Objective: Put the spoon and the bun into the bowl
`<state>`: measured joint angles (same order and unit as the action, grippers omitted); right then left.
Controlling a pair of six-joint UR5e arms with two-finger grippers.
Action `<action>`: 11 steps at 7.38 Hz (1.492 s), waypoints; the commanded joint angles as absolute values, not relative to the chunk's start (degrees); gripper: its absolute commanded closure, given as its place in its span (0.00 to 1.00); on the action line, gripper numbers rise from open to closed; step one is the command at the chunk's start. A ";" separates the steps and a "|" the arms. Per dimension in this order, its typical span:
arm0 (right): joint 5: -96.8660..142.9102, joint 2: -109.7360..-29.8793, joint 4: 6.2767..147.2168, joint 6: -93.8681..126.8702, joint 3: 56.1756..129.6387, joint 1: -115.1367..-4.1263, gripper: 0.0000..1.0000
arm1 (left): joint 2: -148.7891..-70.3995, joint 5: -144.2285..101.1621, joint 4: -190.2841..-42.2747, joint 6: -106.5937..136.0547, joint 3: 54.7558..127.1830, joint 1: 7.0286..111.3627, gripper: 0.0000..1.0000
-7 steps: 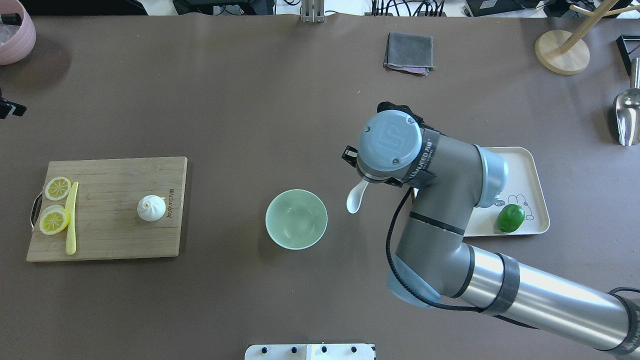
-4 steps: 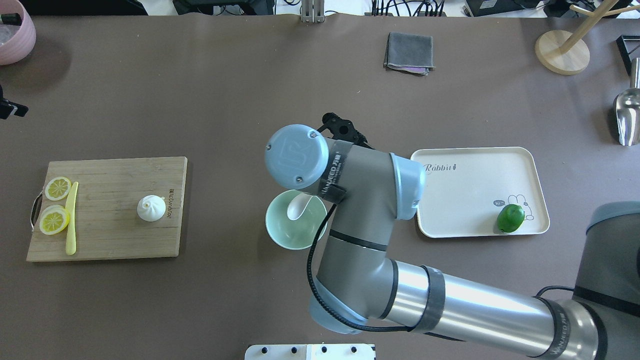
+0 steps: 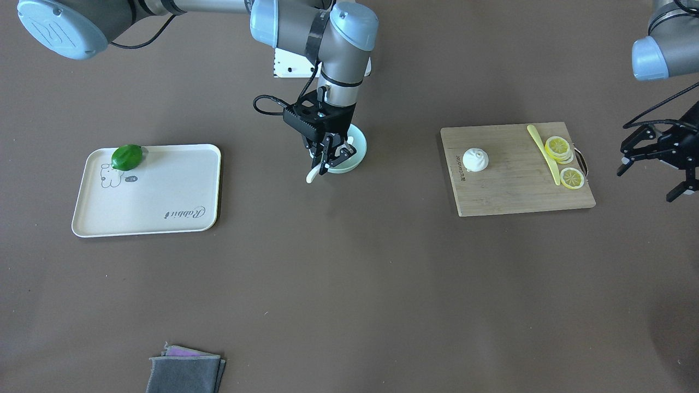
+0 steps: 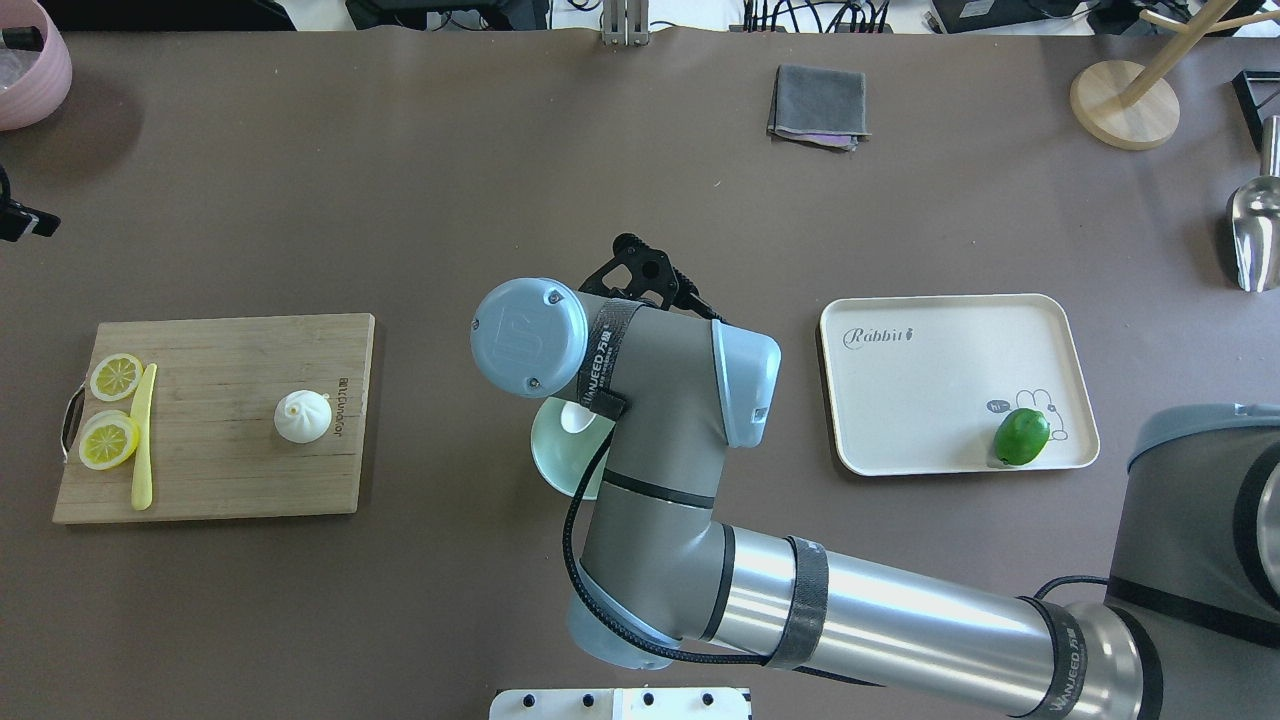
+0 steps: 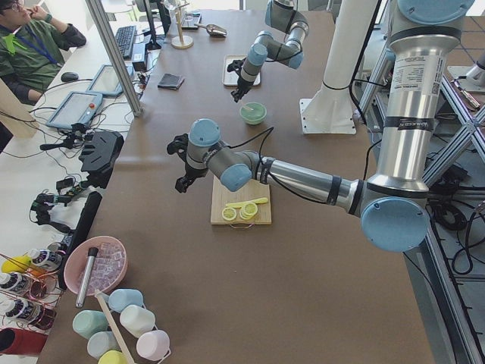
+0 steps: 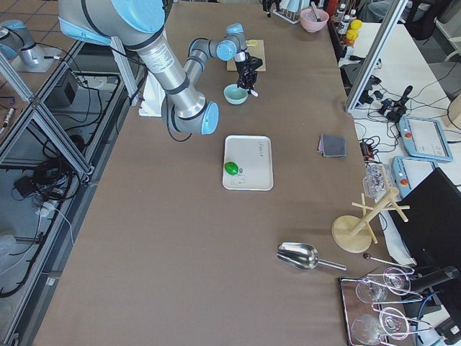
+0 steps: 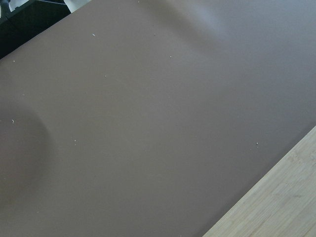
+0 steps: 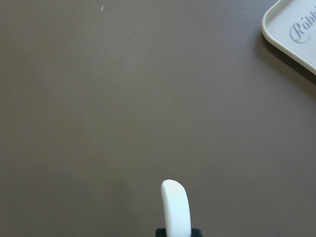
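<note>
I see right gripper pinching spoon handle, scoop over bowl; left gripper spread, empty, beside cutting board.

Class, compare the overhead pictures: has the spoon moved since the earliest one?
Yes. In the overhead view the spoon has gone left, from beside the bowl on the tray's side to over the bowl.

We see the right arm: silver-grey tubes, pale-blue joint caps w/ 3 screws + UR logo, black straps, black cable at 7 o'clock of its elbow. The left arm looks alike. Both the right gripper and left gripper are black.
</note>
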<state>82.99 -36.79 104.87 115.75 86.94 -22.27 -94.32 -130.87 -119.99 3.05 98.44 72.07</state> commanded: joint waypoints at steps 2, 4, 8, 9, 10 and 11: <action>81.30 -39.27 105.03 110.07 92.60 -22.50 0.00 | -94.31 -131.04 -119.97 3.77 98.52 71.98 0.02; 84.96 -47.24 105.03 100.34 104.00 -26.43 0.00 | -94.05 -131.13 -123.37 14.77 98.96 70.15 0.02; 100.58 -63.85 98.22 73.81 112.67 -41.79 0.00 | -92.13 -121.88 -135.53 47.26 103.25 50.24 0.02; 105.94 -68.77 92.95 67.82 112.68 -45.75 0.00 | -91.07 -115.12 -135.53 50.07 105.36 44.27 0.02; 109.74 -72.30 90.64 61.33 112.76 -49.53 0.00 | -90.45 -109.13 -135.53 51.05 106.16 38.55 0.02; 112.91 -74.94 90.35 54.39 112.76 -53.14 0.00 | -89.83 -100.81 -135.44 51.15 106.17 32.23 0.02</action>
<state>108.29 -70.87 92.17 63.02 112.67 -48.38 -90.70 -110.24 -135.46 50.21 105.54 39.95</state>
